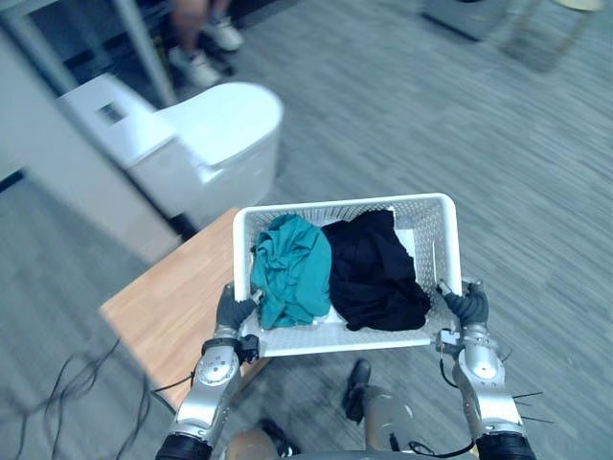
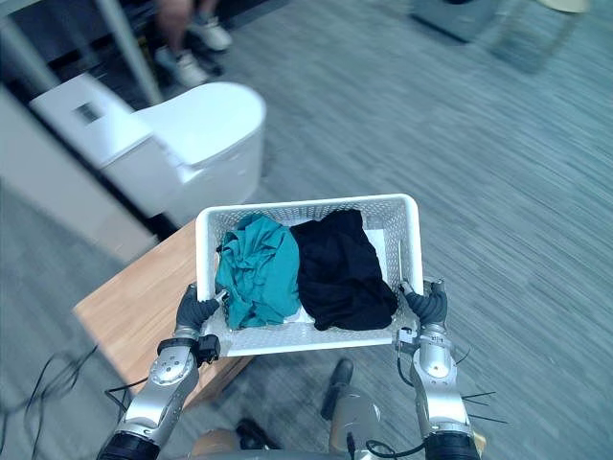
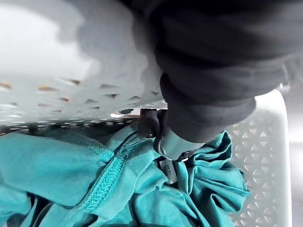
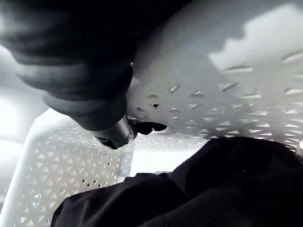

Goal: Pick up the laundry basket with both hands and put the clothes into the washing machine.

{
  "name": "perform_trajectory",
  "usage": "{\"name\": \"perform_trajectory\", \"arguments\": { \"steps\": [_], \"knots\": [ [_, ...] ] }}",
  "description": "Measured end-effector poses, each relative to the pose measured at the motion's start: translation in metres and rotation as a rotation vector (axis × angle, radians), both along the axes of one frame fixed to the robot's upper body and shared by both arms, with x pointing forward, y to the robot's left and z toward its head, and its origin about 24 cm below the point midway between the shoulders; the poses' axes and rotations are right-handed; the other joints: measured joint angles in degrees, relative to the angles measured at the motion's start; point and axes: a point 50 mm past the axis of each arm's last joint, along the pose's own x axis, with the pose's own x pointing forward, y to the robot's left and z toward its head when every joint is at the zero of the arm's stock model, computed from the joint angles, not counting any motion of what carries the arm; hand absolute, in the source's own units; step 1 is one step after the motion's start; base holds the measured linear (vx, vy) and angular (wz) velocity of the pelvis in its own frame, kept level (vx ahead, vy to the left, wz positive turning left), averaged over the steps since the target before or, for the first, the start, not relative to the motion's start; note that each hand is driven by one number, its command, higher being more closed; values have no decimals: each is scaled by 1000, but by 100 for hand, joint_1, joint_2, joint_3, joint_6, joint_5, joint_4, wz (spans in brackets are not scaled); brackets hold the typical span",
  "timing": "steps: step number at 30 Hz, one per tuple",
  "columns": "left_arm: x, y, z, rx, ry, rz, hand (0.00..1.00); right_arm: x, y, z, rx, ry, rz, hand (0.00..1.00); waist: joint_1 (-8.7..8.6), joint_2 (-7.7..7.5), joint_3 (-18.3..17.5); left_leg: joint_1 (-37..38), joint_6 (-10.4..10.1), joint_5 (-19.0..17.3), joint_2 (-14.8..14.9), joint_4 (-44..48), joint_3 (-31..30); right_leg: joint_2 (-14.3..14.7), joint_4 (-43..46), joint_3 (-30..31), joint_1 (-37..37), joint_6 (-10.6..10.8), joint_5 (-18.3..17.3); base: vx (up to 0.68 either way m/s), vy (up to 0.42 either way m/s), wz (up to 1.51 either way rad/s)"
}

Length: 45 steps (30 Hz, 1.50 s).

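I hold a white perforated laundry basket (image 1: 345, 203) in the air in front of me. A teal garment (image 1: 292, 268) lies in its left half and a black garment (image 1: 378, 268) in its right half. My left hand (image 1: 233, 309) grips the basket's near left corner. My right hand (image 1: 467, 307) grips the near right rim. In the left wrist view the thumb (image 3: 177, 142) hooks over the rim above the teal garment (image 3: 71, 175). The right wrist view has the thumb (image 4: 116, 135) curled over the basket wall (image 4: 71, 175) beside the black garment (image 4: 213, 189).
A white rounded toilet (image 1: 211, 134) stands on the floor ahead to the left. A low wooden table (image 1: 172, 307) sits under the basket's left side. A person's legs and shoes (image 1: 206, 57) stand behind the toilet. Grey carpet stretches ahead and to the right.
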Motion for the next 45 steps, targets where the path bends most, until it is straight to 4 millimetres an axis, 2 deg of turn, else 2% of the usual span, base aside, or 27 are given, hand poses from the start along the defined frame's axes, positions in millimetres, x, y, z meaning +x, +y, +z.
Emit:
{"name": "perform_trajectory", "arguments": {
  "steps": [1, 2, 3, 5, 8, 10, 11, 13, 14, 17, 20, 21, 23, 27, 28, 29, 31, 32, 33, 34, 36, 37, 38, 40, 41, 43, 45],
  "knots": [
    [-1, -2, -1, -14, 5, 5, 100, 0, -2, 1, -11, 0, 6, 100, 38, 111, -40, -170, 303, 175, 459, 910, -373, 310, -41, 355, 44, -84, -59, 250, -141, -190],
    [-4, -2, -4, -27, 14, 15, 100, 1, -2, 2, -17, 0, 11, 100, 129, 150, -44, -517, 1027, 556, 675, 1816, -1239, 598, -130, 781, 184, -185, -107, 256, -109, -200],
    [-6, -3, -6, -39, 22, 21, 100, 2, -3, 3, -22, -3, 15, 100, 185, 160, -43, -697, 1043, 495, 560, 2115, -1801, 701, -173, 1017, 259, -199, -113, 321, -35, -208],
    [-13, -8, -11, -82, 46, 38, 100, 2, -7, 5, -44, 2, 18, 100, 392, 169, -46, -1489, 582, -26, -636, 2336, -3729, 831, -305, 1860, 566, -238, -152, 264, 114, -201],
    [-20, -8, -14, -92, 58, 52, 100, 3, -6, 6, -67, 7, 44, 100, 496, 215, -29, -2247, 540, -287, -1519, 1307, -4683, 747, -508, 2483, 966, -122, -236, 218, 184, -137],
    [-20, -7, -14, -94, 58, 59, 100, 4, -5, 7, -73, 4, 53, 100, 537, 301, -61, -2404, 280, -129, -1737, 98, -5067, 696, -679, 2655, 1088, -53, -278, 177, 251, -101],
    [-21, -5, -15, -107, 62, 86, 100, 5, -2, 11, -82, -11, 73, 100, 673, 478, -86, -2375, -24, 450, -1713, -848, -5172, 788, -789, 2842, 1236, 80, -322, 242, 254, -123],
    [-23, 1, -14, -101, 54, 106, 100, 7, 4, 12, -64, -20, 81, 100, 739, 506, -105, -2336, 16, 492, -1702, -815, -5017, 827, 83, 2745, 1106, 101, -637, 458, 191, -77],
    [-23, 1, -9, -105, 30, 108, 100, 10, 4, 16, -71, -36, 85, 100, 785, 418, -95, -2463, 140, 278, -1796, -427, -4857, 660, -162, 2641, 1353, 135, -1171, 558, 203, -28],
    [-29, 5, -12, -107, 44, 134, 100, 14, 10, 16, -74, -32, 110, 100, 792, 366, -144, -2379, 610, 143, -1943, -241, -4528, 387, -4, 2680, 1407, 535, -1300, 373, 220, -11],
    [-35, 7, -17, -94, 71, 132, 100, 9, 12, 8, -79, 3, 108, 100, 763, 249, -167, -1751, 918, -243, -2333, -418, -4368, 29, 2790, 2741, 536, 1595, -1799, 431, 227, 8],
    [-36, 7, -17, -86, 78, 126, 100, 7, 11, 3, -69, 21, 99, 100, 746, 199, -167, -1540, 954, -299, -2470, -506, -4448, -144, 3516, 2700, 293, 1652, -1704, 435, 134, 41],
    [-40, 7, -22, -60, 113, 99, 100, -1, 11, -11, -47, 75, 75, 100, 604, 222, -218, -734, 1070, -427, -2643, -943, -4630, -582, 4639, 2010, -200, 902, -1827, 491, 75, 44],
    [-36, 3, -20, -37, 104, 50, 100, -3, 4, -11, -62, 80, 63, 100, 413, 384, -250, 76, 949, -418, -2380, -1791, -5028, -495, 3224, 1151, -1031, 500, -1992, 522, -31, 46],
    [-35, 1, -20, -38, 104, 42, 100, -4, 2, -11, -63, 81, 56, 100, 358, 474, -244, 260, 766, -420, -2202, -1956, -5044, -348, 2456, 1037, -1174, 491, -1707, 605, -122, 45],
    [-32, 1, -18, -28, 96, 34, 100, -5, 2, -11, -61, 82, 53, 100, 306, 478, -227, 572, 536, -408, -2016, -2115, -4986, -227, 902, 887, -1282, 494, -875, 632, -146, 36],
    [-27, 1, -15, -4, 80, 22, 100, -5, 2, -10, -57, 75, 49, 100, 292, 298, -277, 1029, 372, -473, -2030, -2330, -4908, -252, -499, 802, -1337, 489, -238, 782, -228, 25],
    [-25, 1, -15, 11, 76, 11, 100, -7, 0, -8, -64, 71, 47, 100, 278, 178, -313, 1440, 206, -562, -2088, -2400, -4932, -330, -658, 841, -1333, 240, 73, 784, -235, 7],
    [-23, -4, -17, 0, 85, 8, 100, -6, -3, -7, -76, 69, 45, 100, 310, 346, -355, 1595, 154, -585, -1941, -2378, -4923, -255, -480, 851, -1335, 74, 713, 844, -223, 2],
    [-19, -8, -18, -5, 88, 0, 100, -7, -7, -7, -74, 74, 26, 100, 303, 565, -431, 1581, -175, -408, -1657, -2100, -4933, -81, -110, 833, -1370, -51, 1227, 853, -230, -8],
    [-13, -12, -17, -8, 79, -9, 100, -7, -11, -6, -71, 72, 7, 100, 262, 838, -422, 1288, -463, 249, -1284, -1137, -4935, 196, 534, 695, -1352, -188, 782, 879, -296, -6],
    [-11, -12, -16, -8, 76, -9, 100, -7, -11, -6, -70, 71, 6, 100, 280, 836, -420, 913, -553, 916, -1180, -313, -4928, 293, 736, 685, -1269, -281, 500, 742, -292, -24],
    [-13, -13, -20, -12, 90, -6, 100, -7, -11, -6, -71, 73, 7, 100, 338, 862, -388, 430, -613, 2065, -994, 842, -4957, 438, 640, 752, -853, -232, 205, 720, -238, -27],
    [-15, -13, -22, -19, 98, -3, 100, -8, -11, -6, -73, 75, 6, 100, 410, 893, -323, -537, -478, 1719, -560, 3189, -4893, 753, 368, 792, -78, -346, 34, 729, -181, -30],
    [-17, -11, -22, -15, 100, 1, 100, -9, -9, -5, -71, 71, 11, 100, 511, 808, -234, -992, -111, 1277, -522, 3988, -4794, 850, 201, 926, 519, -382, -352, 588, -105, -28],
    [-22, -9, -24, -20, 107, 9, 100, -7, -6, -1, -77, 51, 26, 100, 659, 702, -165, -1659, 338, 685, -606, 4023, -4537, 878, -98, 1207, 1240, -282, -625, 619, -35, -46],
    [-24, -9, -21, -27, 93, 13, 100, -3, -7, 5, -95, 31, 39, 100, 805, 626, -114, -2397, 454, 274, -865, 3103, -4384, 813, -435, 1458, 1708, -141, -771, 530, 75, -55]
  ]
}}
